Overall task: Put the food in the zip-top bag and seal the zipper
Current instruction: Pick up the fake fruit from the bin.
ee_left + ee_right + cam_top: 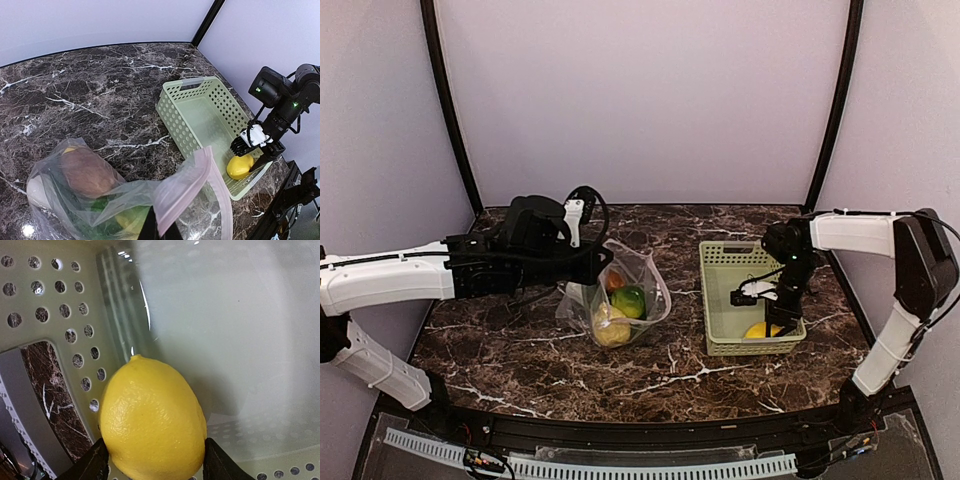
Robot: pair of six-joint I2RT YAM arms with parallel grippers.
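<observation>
The clear zip-top bag (647,272) lies on the table left of centre, mouth held up. Inside it I see a green lime (629,300), a yellow fruit (611,328), an orange fruit (613,281) and a tan bumpy lump (85,172). My left gripper (592,266) is shut on the bag's mouth edge, by the pinkish zipper strip (220,186); its fingertips (150,231) show at the bottom of the left wrist view. My right gripper (767,322) reaches down into the basket. Its fingers (92,466) press both sides of the yellow lemon (152,420), which sits in the near corner.
The light green slotted basket (720,258) stands right of centre; its wall also shows in the left wrist view (175,117) and the right wrist view (50,300). It holds only the lemon. Dark marble table (520,350) lies all round.
</observation>
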